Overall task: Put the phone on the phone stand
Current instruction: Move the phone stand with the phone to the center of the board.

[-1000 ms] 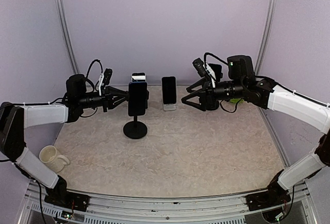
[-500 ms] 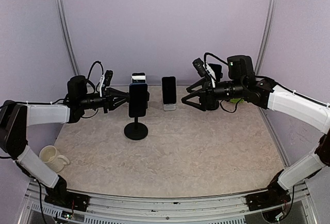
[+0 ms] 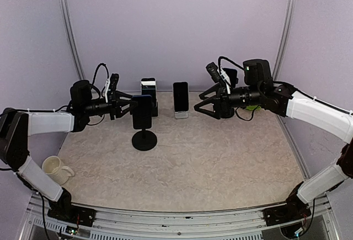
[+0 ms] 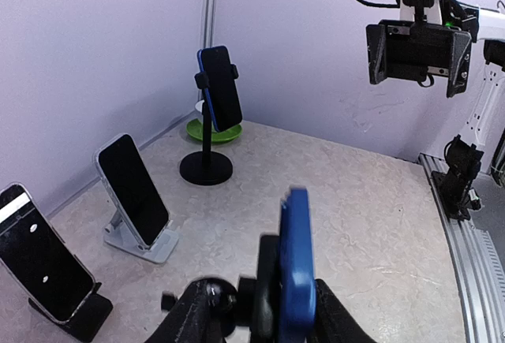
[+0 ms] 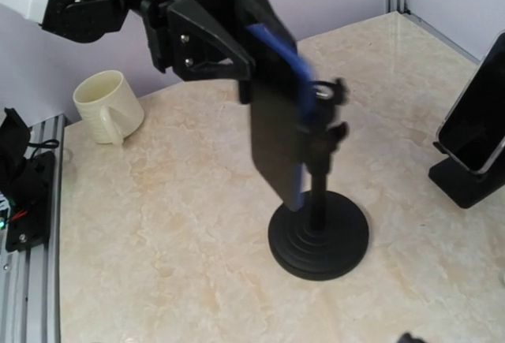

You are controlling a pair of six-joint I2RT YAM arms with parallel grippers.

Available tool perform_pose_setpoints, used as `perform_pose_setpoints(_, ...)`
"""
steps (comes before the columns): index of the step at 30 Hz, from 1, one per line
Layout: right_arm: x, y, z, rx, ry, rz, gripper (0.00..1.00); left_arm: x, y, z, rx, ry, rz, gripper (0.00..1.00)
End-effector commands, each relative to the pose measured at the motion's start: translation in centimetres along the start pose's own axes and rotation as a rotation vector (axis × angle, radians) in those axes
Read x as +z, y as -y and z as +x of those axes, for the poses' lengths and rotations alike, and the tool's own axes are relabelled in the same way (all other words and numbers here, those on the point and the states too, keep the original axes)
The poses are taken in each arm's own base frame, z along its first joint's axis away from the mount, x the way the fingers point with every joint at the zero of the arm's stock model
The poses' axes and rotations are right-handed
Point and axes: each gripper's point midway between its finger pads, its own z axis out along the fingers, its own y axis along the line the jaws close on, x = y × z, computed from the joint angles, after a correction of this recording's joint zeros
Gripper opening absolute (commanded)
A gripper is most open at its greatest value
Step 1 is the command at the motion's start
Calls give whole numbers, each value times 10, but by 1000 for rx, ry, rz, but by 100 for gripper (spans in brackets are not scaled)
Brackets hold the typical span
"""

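my left gripper (image 3: pixel 130 106) reaches in sideways at the phone (image 3: pixel 142 112). the phone sits up on the phone stand (image 3: pixel 144 140), held in the clamp (image 4: pixel 266 280) at the top of the black pole, above the round black foot.

from my left wrist i see the phone edge-on, a blue strip straight ahead. one of my fingers (image 4: pixel 189 319) is to the left of it and the other is to the right. the right-hand one looks to lie against the phone's side. the left-hand one stands off beyond the clamp, and i cannot tell if it touches anything. so these fingers are partly apart and straddle the phone and its clamp, but i cannot tell whether they are gripping it or have let go.

in the right wrist view the phone is smeared and leans a little on the pole, with my left fingers at its upper back edge.

my right gripper (image 3: pixel 199 106) hangs in the air well to the right of the stand. its fingers are spread wide, with nothing between them and nothing touching them.

behind the stand, by the back wall, a second phone (image 3: pixel 148 85) leans in a black holder (image 4: pixel 79 315), and a third phone (image 3: pixel 180 95) leans on a white holder (image 3: pixel 181 115). a cream mug (image 3: pixel 54 166) sits at the left edge of the table (image 3: pixel 220 168), well apart from the stand.
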Motion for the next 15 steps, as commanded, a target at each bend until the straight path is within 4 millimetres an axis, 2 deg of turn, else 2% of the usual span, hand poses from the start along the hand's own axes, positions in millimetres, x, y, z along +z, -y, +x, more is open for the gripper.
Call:
perform_pose_setpoints(1,-5,1,-12,-4,33,-5,78,-4,2,-24,95,56,-1,43)
perform_pose_setpoints(3,-5,1,-13,-3,34,-8,78,-14,-9,-25,99,58,-38,46)
perform_pose_setpoints(9,-4,1,-13,-2,32,-9,78,-17,-13,-23,96,54,-56,53)
perform_pose_setpoints(15,-5,1,-13,-1,33,-8,78,-18,-15,-25,96,62,-78,72)
